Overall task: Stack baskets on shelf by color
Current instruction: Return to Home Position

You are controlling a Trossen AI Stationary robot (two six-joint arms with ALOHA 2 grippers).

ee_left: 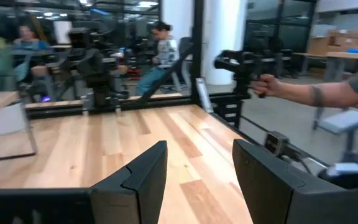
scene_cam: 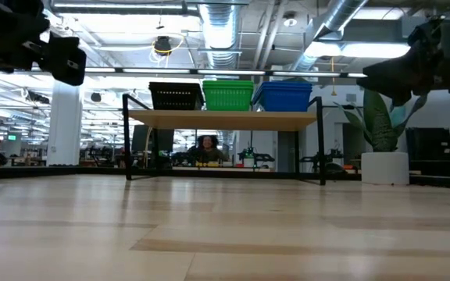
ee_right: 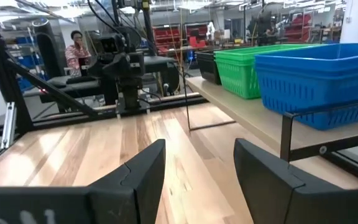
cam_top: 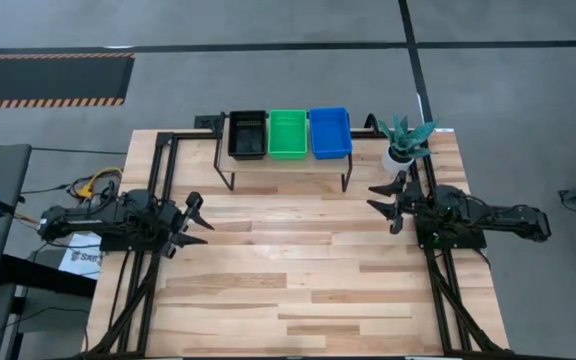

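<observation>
shelf [scene_cam: 225,119]: 3 stacks in a row, perforated walls – black baskets [cam_top: 247,134], green baskets [cam_top: 288,133], blue baskets [cam_top: 329,132] | left gripper [cam_top: 200,219]: fingers wide | right gripper [cam_top: 371,197]: fingers wide

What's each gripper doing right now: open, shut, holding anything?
Left gripper: open, empty, left side of the table.
Right gripper: open, empty, right side of the table.

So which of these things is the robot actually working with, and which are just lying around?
Part of the job: black baskets, green baskets, blue baskets, shelf, left gripper, right gripper (both open).
Just lying about: potted plant, yellow cables.
</observation>
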